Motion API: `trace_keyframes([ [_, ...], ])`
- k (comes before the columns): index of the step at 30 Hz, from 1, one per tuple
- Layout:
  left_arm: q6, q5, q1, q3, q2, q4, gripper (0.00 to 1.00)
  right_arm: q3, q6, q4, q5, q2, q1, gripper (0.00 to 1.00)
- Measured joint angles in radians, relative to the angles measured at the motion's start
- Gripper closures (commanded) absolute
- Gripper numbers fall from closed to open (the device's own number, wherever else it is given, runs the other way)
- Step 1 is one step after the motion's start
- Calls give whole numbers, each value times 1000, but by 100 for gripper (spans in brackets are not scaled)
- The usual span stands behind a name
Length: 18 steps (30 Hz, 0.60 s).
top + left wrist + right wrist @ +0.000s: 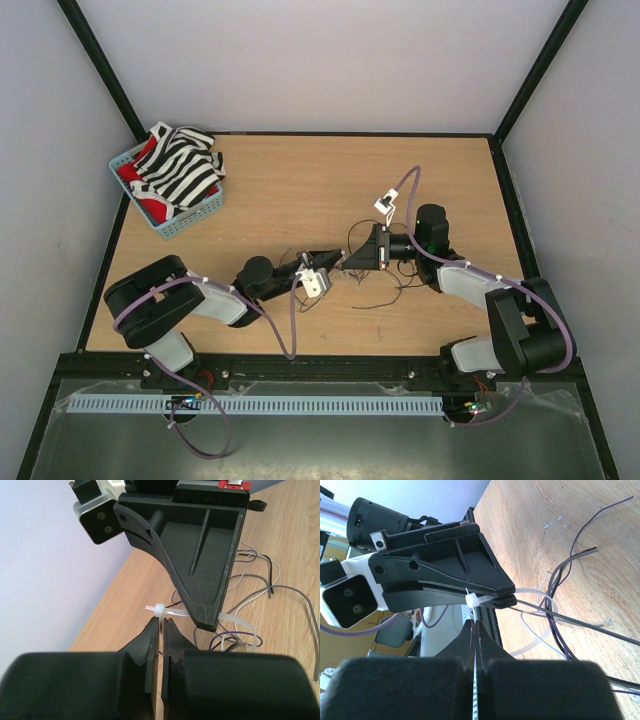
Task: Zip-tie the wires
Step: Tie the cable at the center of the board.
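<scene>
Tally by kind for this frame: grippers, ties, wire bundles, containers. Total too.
Grippers: 2, the left gripper and the right gripper
Zip tie: 1
Wire tangle: 1, strands too tangled to count
Basket: 1, with cloths inside
Total: 5

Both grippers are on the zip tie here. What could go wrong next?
The left gripper pinches the zip tie only at its fingertips, by the head; it could slip out when the right gripper pulls the tail. The loop is wide and the wires fan out over the table, so some strands may stay outside it.
</scene>
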Motion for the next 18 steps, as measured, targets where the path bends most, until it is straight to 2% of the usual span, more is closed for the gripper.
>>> trace_keyframes([
  [2, 1, -2, 0, 1, -5, 0, 100, 0, 0, 0, 0, 0, 0, 100],
  [18, 46, -39, -25, 2, -8, 0, 100, 0, 106, 89, 7, 16, 0, 100],
])
